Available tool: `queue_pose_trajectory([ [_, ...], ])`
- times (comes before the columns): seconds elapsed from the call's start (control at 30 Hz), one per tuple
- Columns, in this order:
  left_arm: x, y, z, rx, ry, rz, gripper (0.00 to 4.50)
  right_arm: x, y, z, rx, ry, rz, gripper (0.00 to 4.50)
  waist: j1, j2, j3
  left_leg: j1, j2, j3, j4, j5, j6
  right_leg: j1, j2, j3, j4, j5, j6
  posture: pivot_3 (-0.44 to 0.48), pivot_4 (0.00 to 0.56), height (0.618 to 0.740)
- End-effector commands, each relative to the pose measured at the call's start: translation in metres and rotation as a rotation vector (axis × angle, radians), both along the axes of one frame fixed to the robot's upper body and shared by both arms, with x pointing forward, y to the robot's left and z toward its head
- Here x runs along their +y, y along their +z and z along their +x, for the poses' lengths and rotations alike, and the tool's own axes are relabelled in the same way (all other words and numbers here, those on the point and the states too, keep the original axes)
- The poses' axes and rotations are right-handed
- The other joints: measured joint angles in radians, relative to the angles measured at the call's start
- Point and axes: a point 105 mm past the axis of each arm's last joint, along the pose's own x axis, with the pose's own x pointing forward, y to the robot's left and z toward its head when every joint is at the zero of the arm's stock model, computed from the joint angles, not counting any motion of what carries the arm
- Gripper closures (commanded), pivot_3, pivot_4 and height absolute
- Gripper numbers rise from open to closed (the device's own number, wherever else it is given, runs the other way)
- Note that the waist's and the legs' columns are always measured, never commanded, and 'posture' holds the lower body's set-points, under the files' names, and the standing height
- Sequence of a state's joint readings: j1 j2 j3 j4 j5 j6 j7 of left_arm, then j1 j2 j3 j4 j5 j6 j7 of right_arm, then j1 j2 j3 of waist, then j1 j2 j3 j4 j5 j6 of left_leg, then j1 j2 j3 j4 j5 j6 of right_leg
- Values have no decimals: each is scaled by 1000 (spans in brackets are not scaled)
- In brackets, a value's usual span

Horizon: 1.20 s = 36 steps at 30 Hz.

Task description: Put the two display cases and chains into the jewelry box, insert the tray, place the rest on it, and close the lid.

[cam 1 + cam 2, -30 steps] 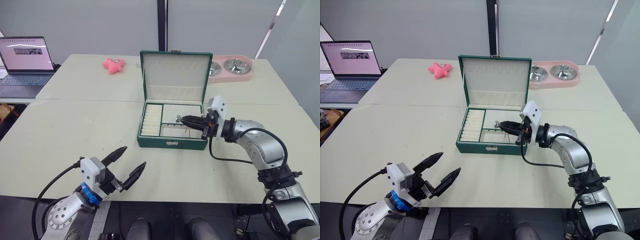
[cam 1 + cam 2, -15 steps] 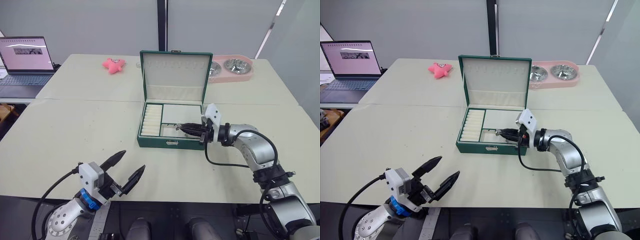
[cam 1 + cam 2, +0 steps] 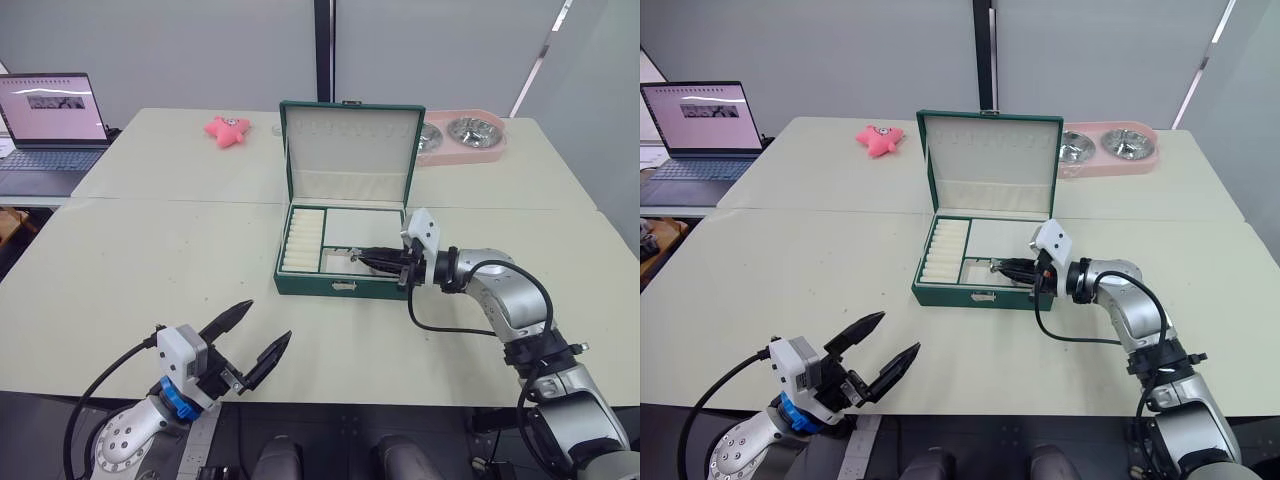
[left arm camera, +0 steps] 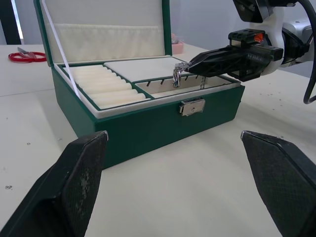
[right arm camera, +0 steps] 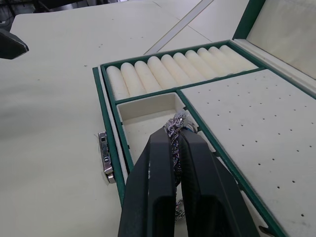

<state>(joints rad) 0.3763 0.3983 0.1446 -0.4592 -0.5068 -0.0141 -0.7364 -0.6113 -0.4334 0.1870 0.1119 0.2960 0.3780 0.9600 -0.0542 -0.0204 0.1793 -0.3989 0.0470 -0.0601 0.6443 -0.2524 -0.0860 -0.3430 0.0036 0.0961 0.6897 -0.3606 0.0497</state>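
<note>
Right end effector (image 3: 362, 257), seen from the head cameras, is pinching a silvery chain (image 4: 177, 74) over the front compartment of the tray (image 3: 344, 263), which sits in the open jewelry box (image 3: 345, 285) on the surface (image 3: 150, 260); a second ago it was higher over the tray, and it has since dropped, so the release looks close. Left end effector (image 3: 252, 336) hangs low at the near edge, fingers spread and empty, about as high as before. Behind the upright lid (image 3: 350, 140) lie a pink toy (image 3: 227, 130) and a pink double bowl stand (image 3: 465, 137), with a laptop (image 3: 50, 125) off to the left. From the left wrist, the chain dangles from the black fingertips just above the front compartment, above the metal clasp (image 4: 192, 106). From the right wrist, the two fingers press together on the chain, with the ribbed ring rolls (image 5: 168, 69) beyond. I judge the placing stage under way, lid closing pending
</note>
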Motion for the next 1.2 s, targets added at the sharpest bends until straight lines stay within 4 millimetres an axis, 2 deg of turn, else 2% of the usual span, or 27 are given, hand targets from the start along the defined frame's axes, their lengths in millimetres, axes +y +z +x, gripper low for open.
queue_pose_trajectory([
  [0.03,2,7,0,-39,-4,5,0,2,20,-1,-73,14,31,4476,0,0,0,0,0,0,0,0,0,0,0,0,0,0,0,0,150,740],
  [0.3,2,7,3,-45,-3,5,0,2,24,-2,-67,25,44,4476,0,0,0,0,0,0,0,0,0,0,0,0,0,0,0,0,150,740],
  [0.33,2,7,3,-45,-3,5,0,2,24,-3,-63,27,45,3840,0,0,0,0,0,0,0,0,0,0,0,0,0,0,0,0,150,740],
  [0.57,2,6,4,-48,-5,2,0,3,29,-5,-58,37,61,2048,0,0,0,0,0,0,0,0,0,0,0,0,0,0,0,0,150,740],
  [0.77,1,5,6,-46,-12,10,0,-2,35,-6,-63,33,83,140,0,0,0,0,0,0,0,0,0,0,0,0,0,0,0,0,150,740],
  [1.03,4,7,9,-54,-10,32,0,-26,43,-9,-63,-9,130,61,1,0,0,0,0,0,0,0,0,0,0,0,0,0,0,0,150,740],
  [1.2,17,5,13,-30,27,49,0,-66,46,-14,-55,-100,153,61,5,0,0,-1,0,0,0,0,0,0,0,0,-1,0,0,0,150,740],
])
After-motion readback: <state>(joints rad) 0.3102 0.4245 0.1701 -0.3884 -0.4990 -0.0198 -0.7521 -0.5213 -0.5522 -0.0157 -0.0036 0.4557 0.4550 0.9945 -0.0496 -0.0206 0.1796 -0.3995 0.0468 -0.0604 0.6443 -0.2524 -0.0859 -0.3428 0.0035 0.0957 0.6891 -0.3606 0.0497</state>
